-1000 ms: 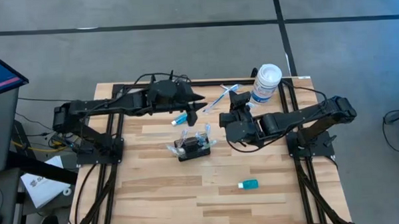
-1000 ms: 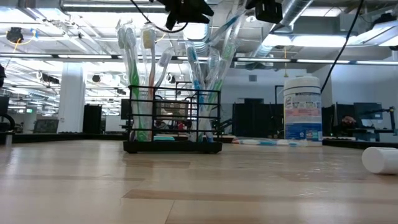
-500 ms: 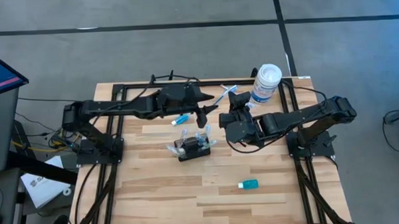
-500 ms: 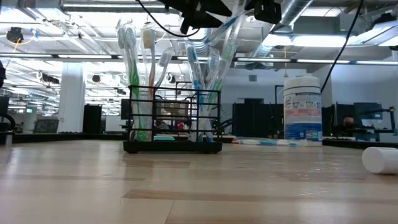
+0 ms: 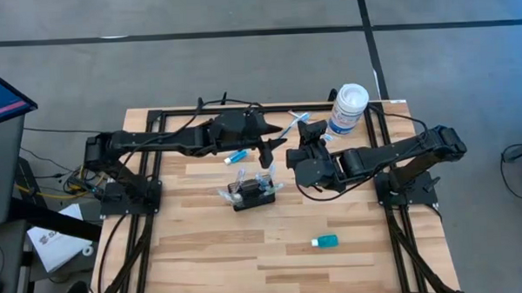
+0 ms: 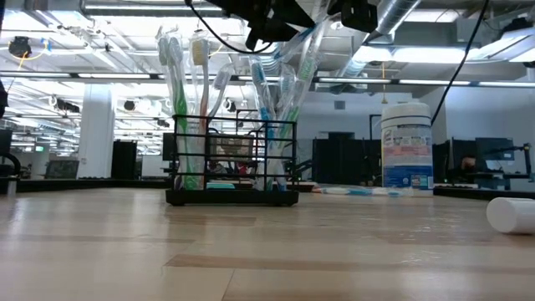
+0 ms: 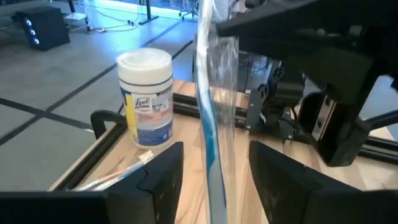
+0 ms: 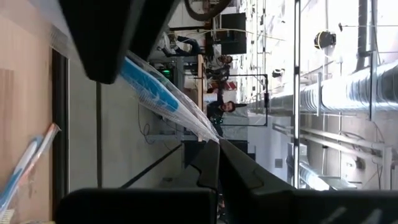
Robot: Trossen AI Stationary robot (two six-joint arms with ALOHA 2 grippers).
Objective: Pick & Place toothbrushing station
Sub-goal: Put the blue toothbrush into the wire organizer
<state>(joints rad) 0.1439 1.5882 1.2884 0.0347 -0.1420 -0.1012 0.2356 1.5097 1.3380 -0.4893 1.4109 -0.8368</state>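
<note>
Left hand (image 5: 266, 152) has advanced, released astride a wrapped toothbrush (image 7: 208, 130); holder (image 5: 252, 194) partly hidden.

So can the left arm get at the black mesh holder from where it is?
Probably yes. The left gripper hangs open around a wrapped toothbrush, behind and well above the mesh holder; the upright toothbrushes crowd the top, and the right gripper, shut, sits beside the left one.
</note>
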